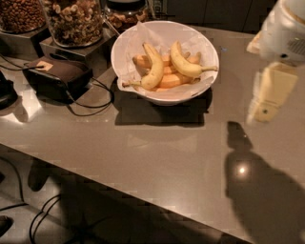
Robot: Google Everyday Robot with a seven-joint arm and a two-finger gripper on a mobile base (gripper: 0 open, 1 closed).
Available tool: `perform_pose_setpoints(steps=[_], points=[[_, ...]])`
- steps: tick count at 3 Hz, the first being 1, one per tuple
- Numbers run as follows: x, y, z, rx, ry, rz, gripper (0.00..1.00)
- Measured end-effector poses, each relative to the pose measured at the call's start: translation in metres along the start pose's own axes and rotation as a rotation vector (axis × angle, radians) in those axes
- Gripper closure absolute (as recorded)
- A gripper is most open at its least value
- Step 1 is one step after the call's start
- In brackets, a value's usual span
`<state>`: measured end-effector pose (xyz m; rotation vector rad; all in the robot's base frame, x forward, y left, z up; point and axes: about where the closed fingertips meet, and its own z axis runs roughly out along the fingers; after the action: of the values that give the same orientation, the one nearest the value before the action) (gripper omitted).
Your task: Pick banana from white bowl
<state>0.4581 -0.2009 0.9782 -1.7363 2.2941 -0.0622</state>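
Banana point(183, 63) slants across the white bowl point(167, 99), stem right, seemingly toward my gripper point(265, 107) well apart; I cannot tell its grip.

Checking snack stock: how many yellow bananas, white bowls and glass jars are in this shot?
yellow bananas: 2
white bowl: 1
glass jars: 3
Total: 6
The gripper hangs right of the bowl.

1. The one camera is looking down at an angle across the counter point(157, 152), facing the bowl point(167, 98) near its far side.
2. It is sitting fairly close; the gripper point(266, 102) is hanging at the view's right edge.
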Motion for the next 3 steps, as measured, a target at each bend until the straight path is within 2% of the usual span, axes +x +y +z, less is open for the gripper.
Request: perform_pose_setpoints(steps=[1, 2, 3], points=[[-0.030, -0.034, 0.013, -0.020, 0.042, 0.041, 0.00], [-0.042, -0.041, 0.013, 0.004, 0.017, 0.032, 0.00], [-0.055, -0.047, 0.009, 0.004, -0.042, 0.078, 0.00]])
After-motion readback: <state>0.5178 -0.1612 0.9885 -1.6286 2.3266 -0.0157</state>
